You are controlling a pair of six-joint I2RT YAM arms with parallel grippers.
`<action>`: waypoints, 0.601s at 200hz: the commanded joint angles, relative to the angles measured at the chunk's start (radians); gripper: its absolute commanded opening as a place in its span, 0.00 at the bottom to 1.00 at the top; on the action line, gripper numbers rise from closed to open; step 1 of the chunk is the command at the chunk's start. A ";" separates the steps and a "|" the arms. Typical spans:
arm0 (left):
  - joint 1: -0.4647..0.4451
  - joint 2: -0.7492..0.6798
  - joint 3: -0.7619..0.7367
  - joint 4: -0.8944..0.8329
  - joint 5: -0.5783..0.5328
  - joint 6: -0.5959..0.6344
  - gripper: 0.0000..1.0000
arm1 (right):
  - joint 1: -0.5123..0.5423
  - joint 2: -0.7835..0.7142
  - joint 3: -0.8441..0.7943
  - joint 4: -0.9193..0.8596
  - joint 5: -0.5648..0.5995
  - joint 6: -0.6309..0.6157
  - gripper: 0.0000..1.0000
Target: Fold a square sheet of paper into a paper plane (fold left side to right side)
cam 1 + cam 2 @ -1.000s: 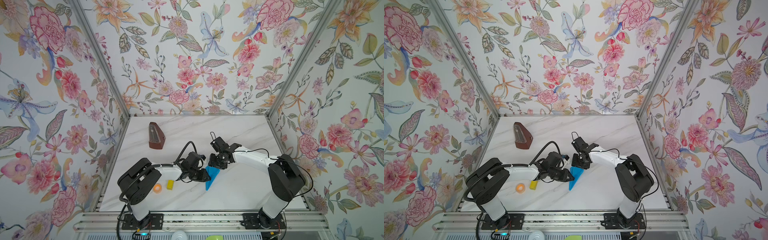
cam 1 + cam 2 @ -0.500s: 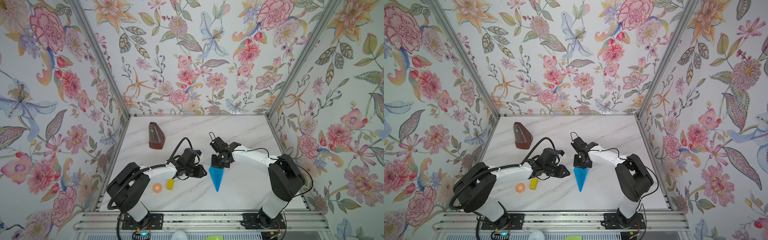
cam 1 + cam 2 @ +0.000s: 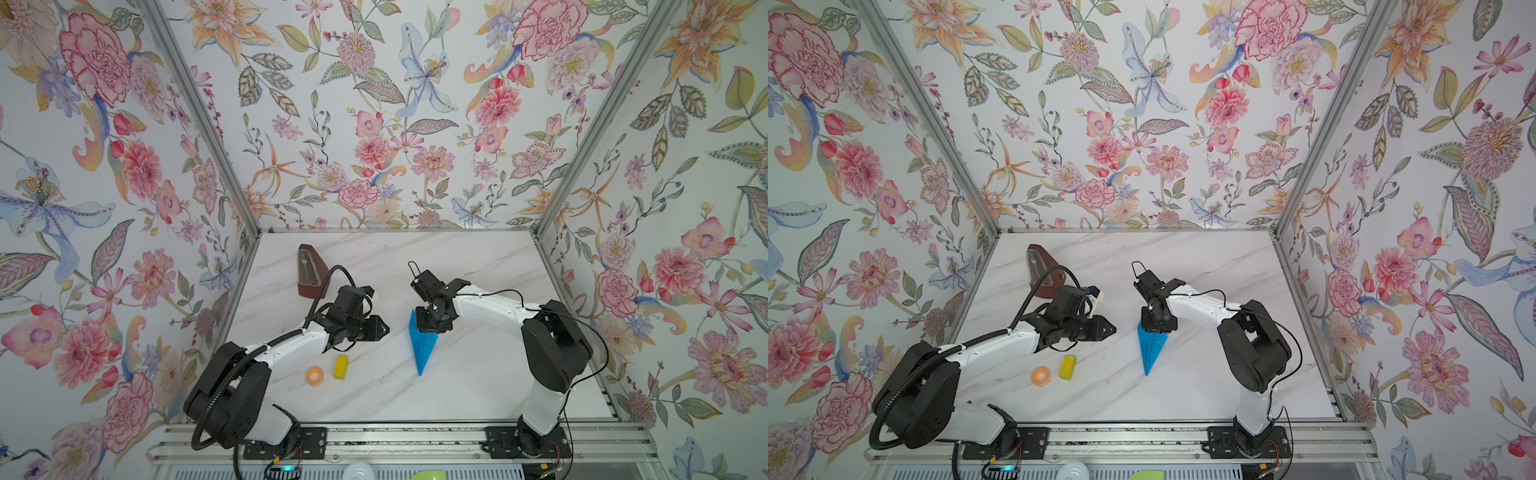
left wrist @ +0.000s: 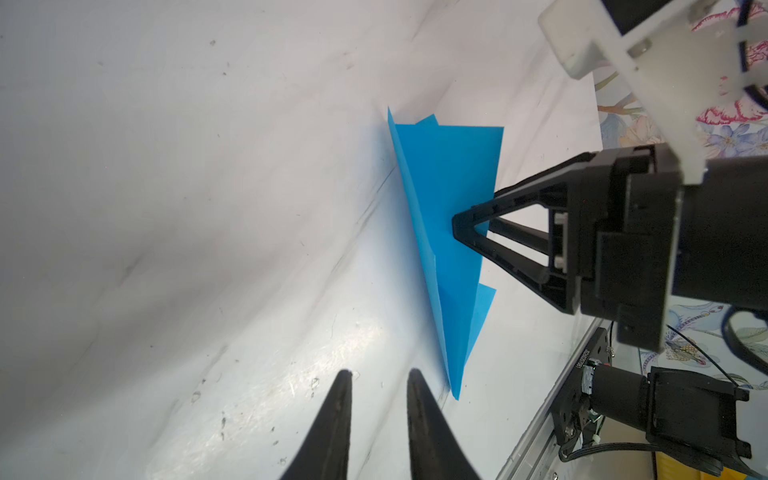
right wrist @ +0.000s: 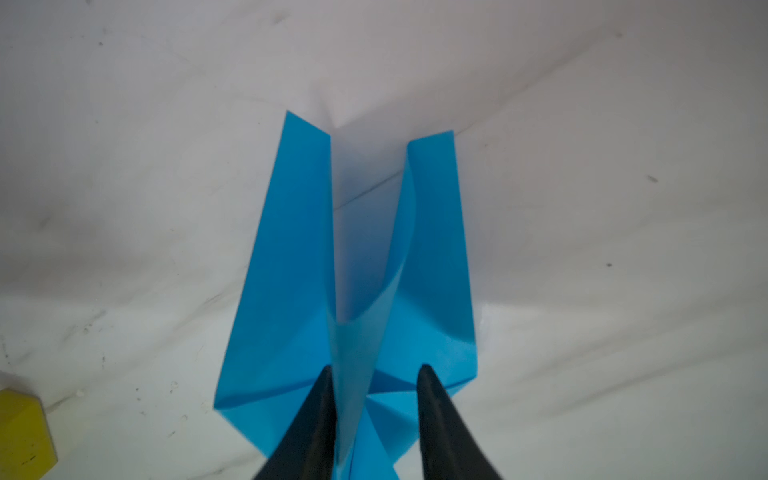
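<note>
The square sheet of paper is folded into a bright blue paper plane (image 3: 422, 347) (image 3: 1152, 347) lying on the marble table, nose toward the front edge. My right gripper (image 3: 431, 329) (image 3: 1156, 329) stands over its wide tail end. In the right wrist view the right gripper (image 5: 376, 370) is open, and the plane's (image 5: 286, 266) raised middle fold stands between its fingers, against one of them. My left gripper (image 3: 384, 330) (image 4: 379, 374) is open and empty, a short way left of the plane (image 4: 453, 187); the right gripper's tip (image 4: 457, 220) rests on the paper.
A brown metronome (image 3: 309, 272) (image 3: 1040, 270) stands at the back left. A yellow block (image 3: 340, 367) (image 3: 1067, 367) (image 5: 23, 432) and an orange tape roll (image 3: 314, 375) (image 3: 1040, 375) lie front left, near the left arm. Floral walls close three sides.
My left gripper has let go of the plane and drawn back to the left. The plane has swung to point at the front edge. The right gripper shut on the middle fold, then opened.
</note>
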 commanded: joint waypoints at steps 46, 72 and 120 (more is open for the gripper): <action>0.012 -0.002 -0.014 -0.008 0.005 0.019 0.26 | 0.035 0.088 0.084 -0.028 0.020 0.044 0.44; 0.014 -0.004 -0.019 -0.010 0.006 0.021 0.26 | 0.044 0.125 0.103 -0.030 0.046 0.058 0.47; 0.024 -0.006 -0.030 -0.013 0.006 0.025 0.26 | 0.043 0.172 0.135 -0.056 0.101 0.042 0.54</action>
